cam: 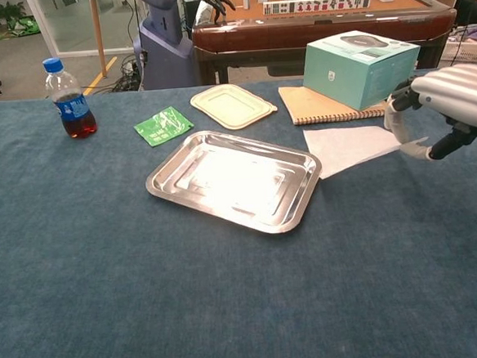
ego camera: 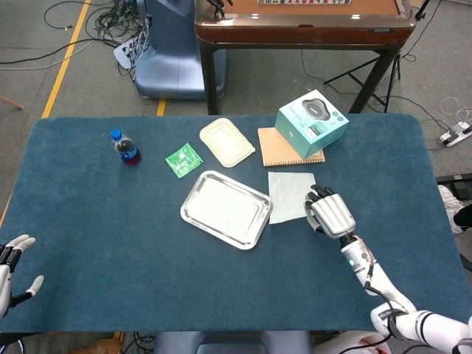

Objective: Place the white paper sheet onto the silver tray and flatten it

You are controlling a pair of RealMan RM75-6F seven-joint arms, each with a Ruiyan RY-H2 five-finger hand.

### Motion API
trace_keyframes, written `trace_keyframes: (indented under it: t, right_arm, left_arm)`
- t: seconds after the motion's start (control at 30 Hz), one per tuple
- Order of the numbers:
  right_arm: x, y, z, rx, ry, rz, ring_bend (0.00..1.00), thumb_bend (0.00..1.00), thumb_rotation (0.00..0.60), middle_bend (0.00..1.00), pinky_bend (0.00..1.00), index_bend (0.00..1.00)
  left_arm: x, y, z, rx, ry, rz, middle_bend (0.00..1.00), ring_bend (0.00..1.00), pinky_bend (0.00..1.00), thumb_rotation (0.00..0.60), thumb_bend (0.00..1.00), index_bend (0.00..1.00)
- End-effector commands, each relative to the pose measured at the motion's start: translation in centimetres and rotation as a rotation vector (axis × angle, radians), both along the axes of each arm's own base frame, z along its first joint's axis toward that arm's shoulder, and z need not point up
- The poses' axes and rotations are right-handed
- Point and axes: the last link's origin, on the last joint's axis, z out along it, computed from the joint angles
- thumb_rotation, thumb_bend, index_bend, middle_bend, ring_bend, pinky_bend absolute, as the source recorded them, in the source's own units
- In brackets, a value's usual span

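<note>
The white paper sheet (ego camera: 289, 195) (cam: 347, 145) lies just right of the silver tray (ego camera: 225, 209) (cam: 161, 184), with its left edge at the tray's rim. My right hand (ego camera: 330, 212) (cam: 450, 107) pinches the sheet's near right corner between thumb and fingers. That side of the sheet is lifted off the cloth. The tray holds nothing. My left hand (ego camera: 11, 269) hovers at the table's near left corner with its fingers spread, holding nothing.
Behind the tray are a green packet (ego camera: 184, 158) (cam: 163, 124), a beige lid (ego camera: 226, 141) (cam: 233, 105), a brown notebook (ego camera: 280, 151) (cam: 323, 103) and a teal box (ego camera: 311, 123) (cam: 360, 66). A cola bottle (ego camera: 127, 147) (cam: 69, 97) stands at the far left.
</note>
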Motion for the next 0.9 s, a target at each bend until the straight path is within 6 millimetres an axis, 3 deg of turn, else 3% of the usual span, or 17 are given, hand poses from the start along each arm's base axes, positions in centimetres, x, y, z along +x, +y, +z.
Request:
trace_keyframes:
  t: [0.03,0.3,0.5,0.9]
  right_arm:
    - [0.6,-0.1,1.0,-0.029,-0.015,0.021,0.22,0.47,0.600,0.39,0.34,0.68]
    - [2.8,-1.5,3.8,-0.092,-0.063,0.071,0.31,0.48,0.600,0.46,0.44,0.68]
    - [6.5,-3.3,5.8,-0.114,-0.118,0.147,0.31,0.48,0.600,0.46,0.44,0.68]
    - [14.8,-6.2,5.6,-0.052,-0.166,0.335,0.31,0.48,0.600,0.46,0.44,0.68]
  left_arm:
    - [0.0,0.0,0.0,-0.002,0.000,-0.001,0.18,0.17,0.11,0.600,0.22,0.22]
    - [0.2,0.1,0.0,-0.003,0.002,-0.006,0.18,0.17,0.11,0.600,0.22,0.22]
    - [0.2,-0.2,0.0,0.000,0.003,-0.005,0.18,0.17,0.11,0.600,0.22,0.22]
    - [0.3,-0.5,0.1,0.012,0.004,-0.002,0.18,0.17,0.11,0.600,0.22,0.22]
